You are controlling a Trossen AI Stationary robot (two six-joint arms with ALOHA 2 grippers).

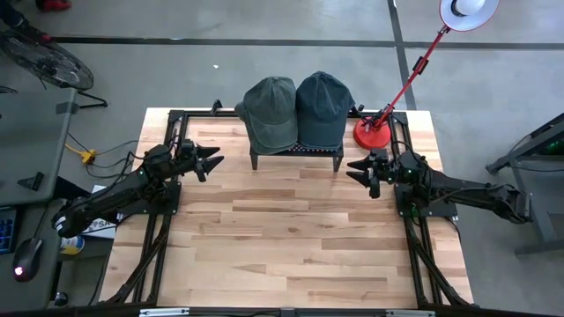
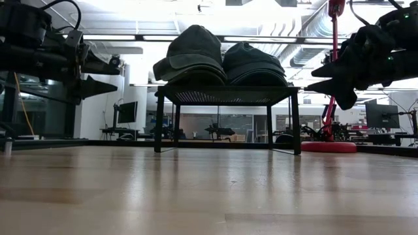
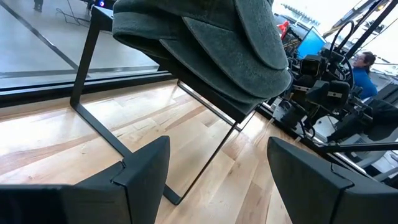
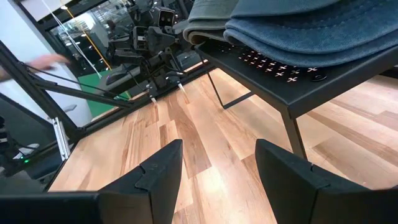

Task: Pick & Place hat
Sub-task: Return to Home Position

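Note:
Two caps rest side by side by their brims and rims on a low black rack [image 1: 295, 151] at the table's far middle: a grey-green cap [image 1: 270, 112] on the left, a blue-grey cap [image 1: 322, 106] on the right. In the low view the grey-green cap [image 2: 193, 53] and the blue-grey cap [image 2: 253, 63] sit on the rack top [image 2: 225, 91]. My left gripper [image 1: 214, 160] hovers open left of the rack, pointing at it. My right gripper [image 1: 355, 171] hovers open right of the rack, facing it. Neither touches anything.
A red lamp base [image 1: 372, 133] with a slanted red stem stands right of the rack, near my right gripper. The wooden table top [image 1: 291, 238] stretches bare toward the near edge. A black frame runs along the table's left and right sides.

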